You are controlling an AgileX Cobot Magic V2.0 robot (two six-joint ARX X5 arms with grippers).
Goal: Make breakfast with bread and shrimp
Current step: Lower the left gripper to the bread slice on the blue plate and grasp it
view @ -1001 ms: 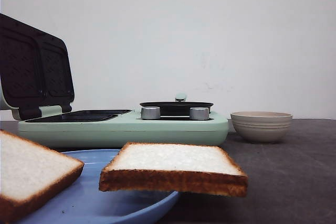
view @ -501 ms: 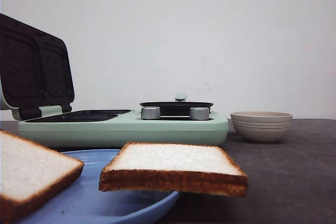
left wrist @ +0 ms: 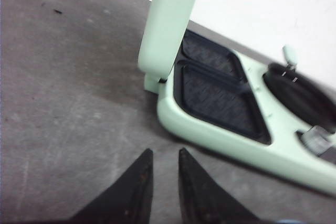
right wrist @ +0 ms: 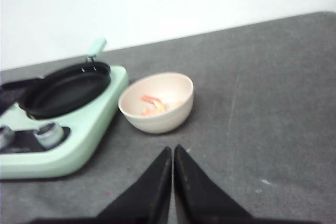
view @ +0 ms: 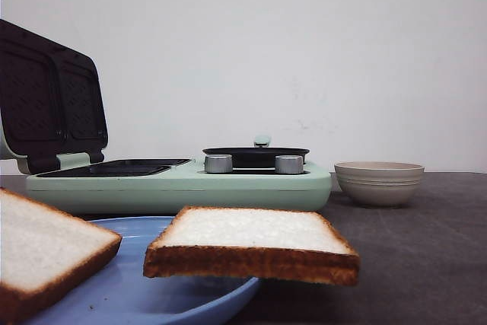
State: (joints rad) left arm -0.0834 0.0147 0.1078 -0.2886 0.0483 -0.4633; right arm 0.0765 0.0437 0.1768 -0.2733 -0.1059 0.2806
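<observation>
Bread on the plate, shrimp in the bowl, both end effectors empty.

Two bread slices (view: 251, 241) rest on the blue plate (view: 137, 294) before the green sandwich maker (view: 183, 184). Shrimp (right wrist: 152, 104) lie in the beige bowl (right wrist: 157, 119). Left end effector (left wrist: 160, 158) is slightly apart; right end effector (right wrist: 172, 153) is closed together over the surface (right wrist: 262, 129).

bread (view: 251, 243) on plate (view: 133, 294) | cooker (view: 179, 183) behind | bowl (view: 378, 182) right, holding shrimp (right wrist: 153, 105)
</observation>
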